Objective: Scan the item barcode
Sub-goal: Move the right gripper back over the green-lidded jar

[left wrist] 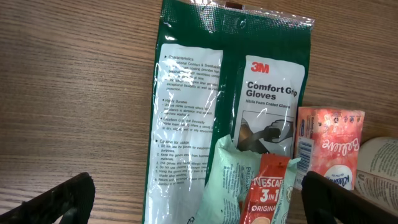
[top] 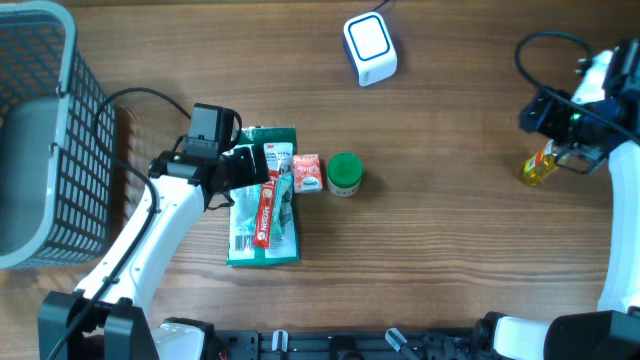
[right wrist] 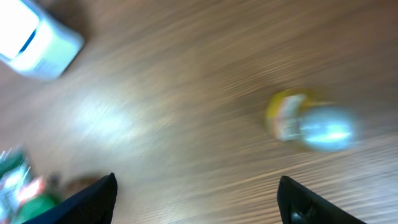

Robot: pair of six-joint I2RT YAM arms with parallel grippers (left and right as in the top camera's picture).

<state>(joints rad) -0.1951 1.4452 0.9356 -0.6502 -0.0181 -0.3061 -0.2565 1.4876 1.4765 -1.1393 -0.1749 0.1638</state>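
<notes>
Closest to you, the desk point(top: 430, 250) is bare wood from the left arm across to the right arm's base, so the near middle gives you the most room to move.

Just beyond that strip lies the green glove packet point(left wrist: 186, 112), flat, with its long sides running near to far. On its right half rest a red sachet point(left wrist: 264, 193) and a mint-green packet point(left wrist: 227, 180). Your left pincer point(left wrist: 198, 186) hangs over this pile, its fingers spread fully apart with nothing gripped; one finger sits past the packet's left edge and the other over the right-hand items.

Touching the pile's right edge is a pink tissue packet point(left wrist: 329, 146), and a green-lidded jar point(top: 345, 172) stands just beside it. This crowded cluster leaves little clearance between things.

Left of it, a grey basket point(top: 85, 120) fills the desk's left side, its wall close to the left arm.

Right of the jar, open wood runs to a small yellow bottle point(top: 537, 168) near the right edge. Your right pincer point(right wrist: 198, 180) is above it with its fingers apart and holding nothing; the wrist view is blurred, but the bottle shows clear of both fingers.

Farthest away, the white scanner point(top: 370, 48) sits alone near the far edge, with free desk all around it.
</notes>
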